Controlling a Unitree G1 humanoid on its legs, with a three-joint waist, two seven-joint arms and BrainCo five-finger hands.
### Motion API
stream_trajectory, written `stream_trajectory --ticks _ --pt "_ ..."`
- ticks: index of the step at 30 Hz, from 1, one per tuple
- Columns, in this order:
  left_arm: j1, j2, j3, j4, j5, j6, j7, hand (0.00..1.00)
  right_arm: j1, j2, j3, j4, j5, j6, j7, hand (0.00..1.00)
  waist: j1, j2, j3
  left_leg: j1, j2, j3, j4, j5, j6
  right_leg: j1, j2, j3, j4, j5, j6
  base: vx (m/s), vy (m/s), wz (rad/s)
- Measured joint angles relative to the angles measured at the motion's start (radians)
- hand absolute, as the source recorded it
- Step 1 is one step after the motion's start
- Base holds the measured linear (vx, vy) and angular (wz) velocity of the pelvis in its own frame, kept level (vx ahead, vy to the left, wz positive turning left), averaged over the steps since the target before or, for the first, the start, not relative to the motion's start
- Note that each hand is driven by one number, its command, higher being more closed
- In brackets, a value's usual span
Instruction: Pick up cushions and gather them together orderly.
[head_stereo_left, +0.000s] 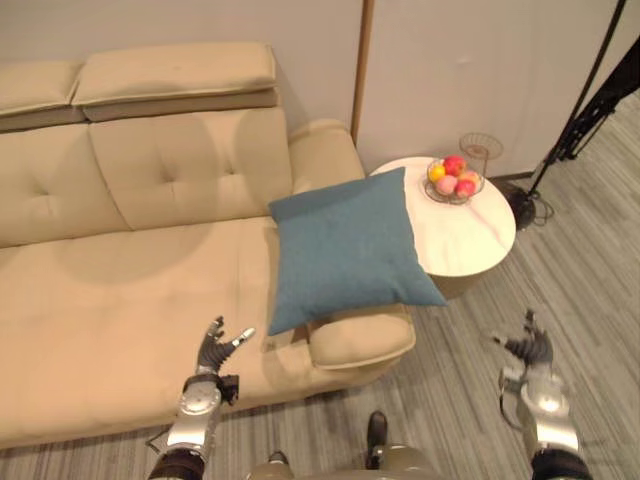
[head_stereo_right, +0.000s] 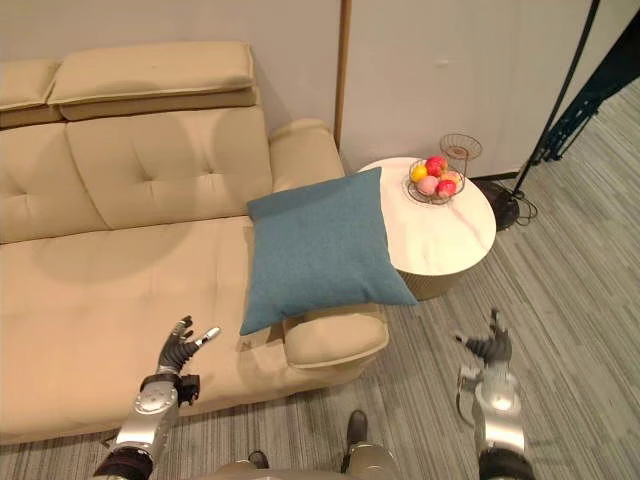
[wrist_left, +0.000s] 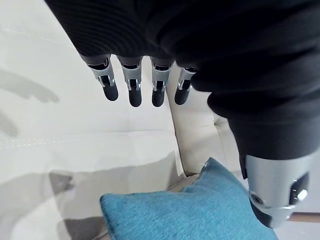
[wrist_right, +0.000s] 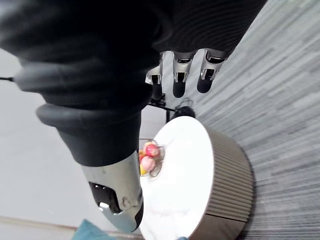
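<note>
cushion (head_stereo_right: 318, 250) on sofa armrest (head_stereo_right: 335, 337) | left hand (head_stereo_right: 174, 356), right hand (head_stereo_right: 492, 351) spread

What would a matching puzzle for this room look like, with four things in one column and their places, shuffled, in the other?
Things:
1. cushion
2. fruit bowl
3. left hand
4. right hand

Places:
A. on the round table
B. above the sofa seat
C. lying across the armrest
D. above the floor

Pairs: 1-C, 2-A, 3-B, 4-D.
</note>
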Motion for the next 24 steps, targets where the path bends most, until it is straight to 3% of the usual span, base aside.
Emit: stream_trajectory --ticks 2,5,10,16,17,18,24 --pt "-0.07 0.008 -0.005 0.024 -0.021 -0.001 0.001 0.0 -0.067 -0.028 0.035 0.015 0.001 0.0 0.0 0.0 0.0 -0.002 0.005 -0.042 -0.007 -0.007 -0.001 0.014 0.003 -0.034 -0.002 -0.003 -0.011 0.018 -0.004 -0.08 -0.032 0.06" --pt "-0.254 0.017 -0.043 0.08 -0.069 -0.003 0.001 0.0 -0.253 -0.061 0.103 0.075 0.031 0.001 0.001 0.0 -0.001 -0.006 0.075 -0.126 -0.006 -0.029 0.024 0.032 0.002 -0.09 -0.007 -0.02 -0.017 0.049 -0.017 -0.11 -0.039 0.18" --pt "-0.583 0.033 -0.08 0.187 -0.169 -0.02 0.026 0.0 -0.616 -0.069 0.186 0.222 0.125 0.011 -0.011 0.0 -0.002 -0.006 0.173 -0.302 -0.004 -0.072 0.058 0.065 0.002 -0.228 -0.015 -0.051 -0.016 0.087 -0.027 -0.1 -0.034 0.23" --pt "-0.875 0.034 -0.135 0.326 -0.214 -0.021 0.046 0.0 -0.922 -0.043 0.287 0.357 0.197 0.023 -0.049 0.0 0.002 -0.011 0.279 -0.373 0.006 -0.094 0.1 0.072 0.003 -0.282 -0.012 -0.019 -0.015 0.108 -0.026 -0.02 0.016 0.07" --pt "-0.923 0.034 -0.158 0.358 -0.226 -0.021 0.045 0.0 -0.971 -0.029 0.305 0.384 0.206 0.025 -0.057 1.0 0.001 -0.012 0.284 -0.393 0.007 -0.093 0.101 0.075 0.003 -0.305 -0.011 -0.008 -0.015 0.118 -0.016 -0.03 0.013 -0.05" --pt "-0.947 0.034 -0.168 0.377 -0.233 -0.02 0.044 1.0 -0.992 -0.023 0.316 0.395 0.208 0.026 -0.061 1.0 0.001 -0.012 0.284 -0.404 0.007 -0.092 0.1 0.078 0.001 -0.317 -0.01 0.004 -0.016 0.123 -0.01 -0.02 0.01 -0.05" --pt "-1.054 0.05 -0.202 0.406 -0.312 -0.021 0.045 1.0 -1.069 -0.009 0.401 0.409 0.264 0.017 -0.067 1.0 -0.021 -0.023 0.312 -0.422 0.005 -0.089 0.046 0.115 -0.004 -0.347 -0.002 0.058 -0.054 0.168 -0.001 -0.01 -0.008 -0.03"
